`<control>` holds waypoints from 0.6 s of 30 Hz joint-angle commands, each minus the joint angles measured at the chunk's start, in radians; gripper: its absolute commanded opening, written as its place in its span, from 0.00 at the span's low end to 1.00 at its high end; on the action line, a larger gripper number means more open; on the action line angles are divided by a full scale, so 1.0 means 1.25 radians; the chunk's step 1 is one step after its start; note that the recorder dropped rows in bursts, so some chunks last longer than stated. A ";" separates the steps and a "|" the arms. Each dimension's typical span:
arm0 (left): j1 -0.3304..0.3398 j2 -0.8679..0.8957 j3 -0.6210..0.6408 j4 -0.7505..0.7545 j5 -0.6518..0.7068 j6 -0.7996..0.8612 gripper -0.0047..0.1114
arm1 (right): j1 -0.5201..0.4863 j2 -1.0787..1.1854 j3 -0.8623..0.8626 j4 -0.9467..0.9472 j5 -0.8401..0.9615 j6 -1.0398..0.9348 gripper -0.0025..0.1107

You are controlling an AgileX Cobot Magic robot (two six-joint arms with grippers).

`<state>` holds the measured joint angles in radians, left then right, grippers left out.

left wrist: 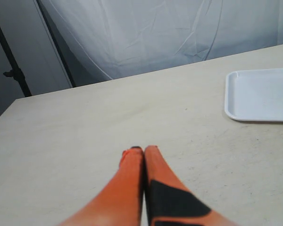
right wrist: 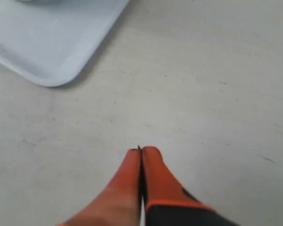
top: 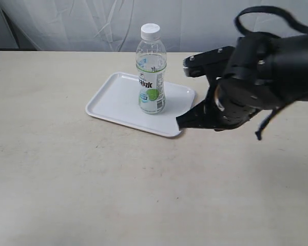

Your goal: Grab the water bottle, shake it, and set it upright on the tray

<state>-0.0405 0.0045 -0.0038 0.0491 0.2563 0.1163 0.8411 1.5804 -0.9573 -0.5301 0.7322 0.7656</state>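
The water bottle stands upright on the white tray, clear with a white cap and a lime label. My right gripper hovers just off the tray's near right corner, apart from the bottle, its orange fingers pressed together and empty. That tray corner shows in the right wrist view. My left gripper is shut and empty above bare table, with the tray's end off to one side. The left arm is out of the exterior view.
A pale beige table carries the tray. White cloth hangs behind the table's far edge. A dark stand pole rises beyond the table's corner in the left wrist view.
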 commanded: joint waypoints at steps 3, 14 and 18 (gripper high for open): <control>0.000 -0.004 0.003 -0.005 -0.007 -0.002 0.04 | -0.001 -0.295 0.107 0.118 0.122 0.010 0.02; 0.000 -0.004 0.003 -0.005 -0.007 -0.002 0.04 | -0.001 -0.423 0.107 0.117 0.200 0.009 0.02; 0.000 -0.004 0.003 -0.005 -0.007 -0.002 0.04 | -0.002 -0.469 0.137 0.102 0.094 0.009 0.02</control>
<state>-0.0405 0.0045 -0.0038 0.0491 0.2563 0.1163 0.8411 1.0488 -0.8186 -0.3742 0.9468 0.7819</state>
